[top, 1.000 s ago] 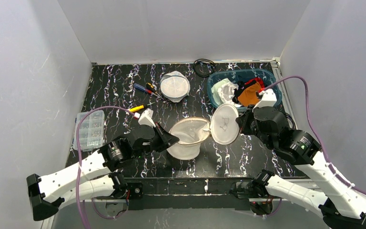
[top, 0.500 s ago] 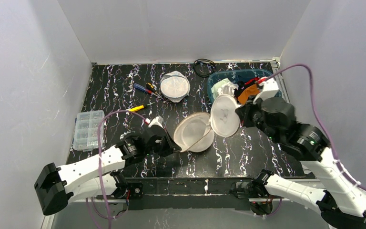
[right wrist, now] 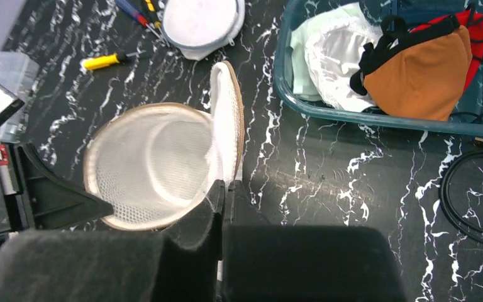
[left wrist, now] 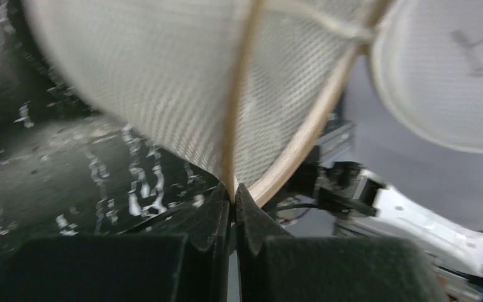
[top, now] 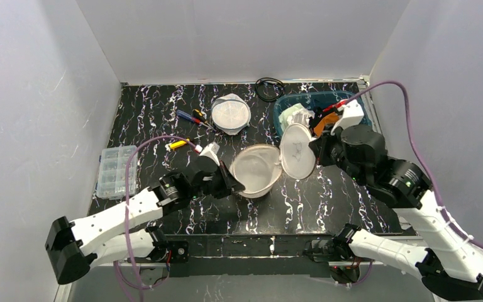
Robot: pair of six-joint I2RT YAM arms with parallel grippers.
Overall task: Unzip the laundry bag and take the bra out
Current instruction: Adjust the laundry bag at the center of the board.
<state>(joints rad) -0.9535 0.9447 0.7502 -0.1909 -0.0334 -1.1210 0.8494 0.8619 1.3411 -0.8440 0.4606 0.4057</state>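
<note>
The laundry bag (top: 256,170) is a round white mesh clamshell with a tan rim, unzipped, with its lid (top: 297,152) standing up to the right of the bowl half. My left gripper (top: 238,187) is shut on the bowl's tan rim at its near left edge; the left wrist view shows the rim (left wrist: 239,107) pinched at the tips (left wrist: 233,189). My right gripper (right wrist: 225,184) is shut on the lid's edge (right wrist: 228,119). Inside the bowl (right wrist: 132,182) only its white mesh walls show; it looks empty.
A blue bin (top: 283,108) at the back right holds white and orange garments (right wrist: 415,75). A second, closed mesh bag (top: 231,114) lies behind. Screwdrivers (top: 192,116), a yellow tool (top: 177,144), a clear parts box (top: 114,171) and black cable coils (top: 269,88) are around.
The open bag has stayed in about the same spot over the table. My left gripper moved slightly down with the bowl rim. The right gripper drew the lid more upright.
</note>
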